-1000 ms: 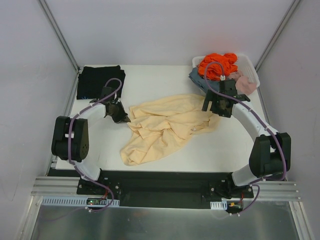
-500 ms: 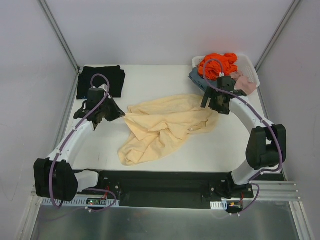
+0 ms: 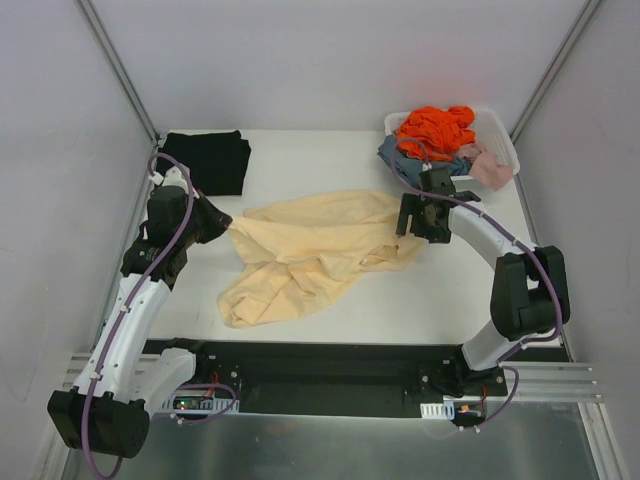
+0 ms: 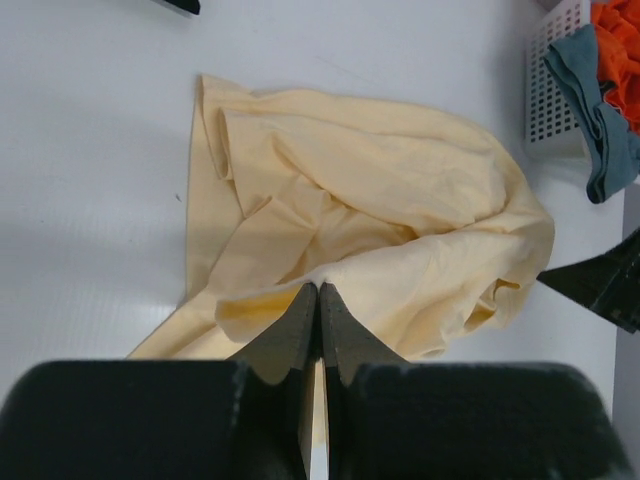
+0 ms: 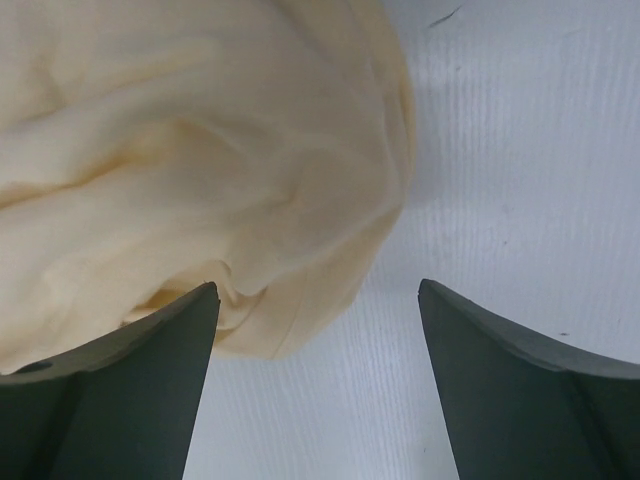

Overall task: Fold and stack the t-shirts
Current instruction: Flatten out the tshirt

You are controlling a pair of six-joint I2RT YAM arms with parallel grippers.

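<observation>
The cream-yellow t-shirt [image 3: 310, 250] lies crumpled across the middle of the white table. My left gripper [image 3: 224, 226] is shut on its left edge; in the left wrist view the fingertips [image 4: 318, 288] pinch a fold of the cream shirt [image 4: 380, 190]. My right gripper [image 3: 414, 222] hovers open at the shirt's right end. In the right wrist view the cream cloth [image 5: 200, 150] bulges partly between my wide-apart right gripper [image 5: 318, 290] fingers, over bare table. The black t-shirt [image 3: 205, 160] lies folded flat at the back left corner.
A white slotted basket [image 3: 507, 145] at the back right holds orange cloth [image 3: 435, 128], a blue-grey piece and a pink one. Its wall [image 4: 555, 70] shows in the left wrist view. Grey enclosure walls stand on both sides.
The left arm has swung left, dragging the cream shirt's left edge with it and stretching the cloth. The right gripper has come slightly down toward the shirt's right end, its jaws narrowing a little.
</observation>
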